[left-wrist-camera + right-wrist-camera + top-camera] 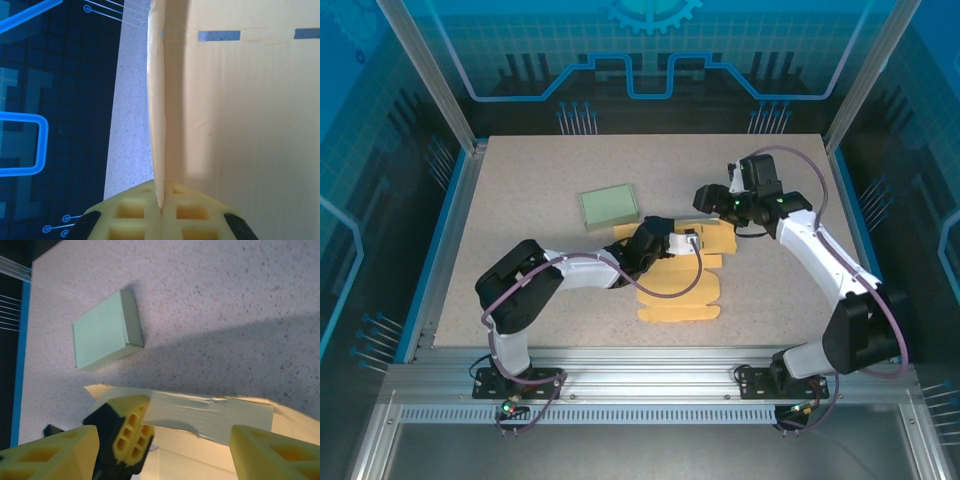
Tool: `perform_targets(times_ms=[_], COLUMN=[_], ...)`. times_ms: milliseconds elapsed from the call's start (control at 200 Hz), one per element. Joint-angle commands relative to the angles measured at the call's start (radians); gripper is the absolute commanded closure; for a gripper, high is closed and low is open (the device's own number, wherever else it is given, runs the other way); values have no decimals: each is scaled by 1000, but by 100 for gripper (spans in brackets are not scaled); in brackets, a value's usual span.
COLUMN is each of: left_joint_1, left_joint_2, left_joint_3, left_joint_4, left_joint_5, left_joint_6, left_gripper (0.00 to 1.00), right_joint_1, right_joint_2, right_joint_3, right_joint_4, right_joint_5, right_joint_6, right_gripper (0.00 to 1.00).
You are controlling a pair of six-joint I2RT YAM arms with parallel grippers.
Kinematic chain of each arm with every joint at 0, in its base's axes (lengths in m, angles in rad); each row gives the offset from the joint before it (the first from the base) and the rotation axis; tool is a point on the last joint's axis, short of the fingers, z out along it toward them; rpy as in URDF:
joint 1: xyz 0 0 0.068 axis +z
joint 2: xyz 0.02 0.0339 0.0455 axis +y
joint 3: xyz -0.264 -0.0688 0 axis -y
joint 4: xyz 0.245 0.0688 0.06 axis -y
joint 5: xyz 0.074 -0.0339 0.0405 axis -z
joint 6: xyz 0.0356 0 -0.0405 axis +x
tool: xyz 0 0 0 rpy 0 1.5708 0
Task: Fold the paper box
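The yellow paper box (678, 288) lies part-flat in the middle of the table, one flap raised at its far end. My left gripper (691, 241) is shut on that raised flap; in the left wrist view the thin flap edge (156, 100) runs down into the closed left gripper (163, 196). My right gripper (707, 199) hovers just beyond the flap, open. In the right wrist view its fingers (50, 452) stand wide apart on either side of the flap's top edge (210, 412), and the left gripper's fingertips (129, 432) sit between them.
A folded pale green box (610, 207) rests on the table to the far left of the paper box, also seen as the green box (102, 332). Blue rails and metal posts border the speckled table (520, 200).
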State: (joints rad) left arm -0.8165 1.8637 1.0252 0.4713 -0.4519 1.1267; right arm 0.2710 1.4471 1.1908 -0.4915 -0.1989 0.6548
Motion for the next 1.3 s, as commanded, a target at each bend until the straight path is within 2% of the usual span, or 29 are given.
perform_targets(times_ms=[0, 415, 755, 895, 1030, 1140, 1295], left_joint_1=[-10, -16, -34, -29, -21, -8, 25], left_joint_2=[5, 47, 48, 20, -5, -30, -85], left_joint_3=[-13, -14, -53, -85, -110, -124, -153], left_joint_4=[81, 213, 298, 292, 260, 223, 180], left_joint_5=[-37, -78, -54, -19, 13, 30, 61], left_joint_6=[20, 64, 93, 77, 49, 18, -22], left_gripper=[100, 100, 100, 100, 92, 80, 75], right_joint_1=[20, 29, 29, 29, 25, 24, 22], right_joint_2=[26, 109, 164, 184, 202, 214, 223], right_joint_3=[-8, -41, -17, -21, -32, -31, -25], right_joint_4=[-15, 48, 90, 79, 82, 72, 52], right_joint_5=[-11, -70, -92, -66, -52, -42, -23], right_joint_6=[40, 86, 97, 89, 81, 70, 49], right_gripper=[33, 38, 54, 65, 74, 80, 85])
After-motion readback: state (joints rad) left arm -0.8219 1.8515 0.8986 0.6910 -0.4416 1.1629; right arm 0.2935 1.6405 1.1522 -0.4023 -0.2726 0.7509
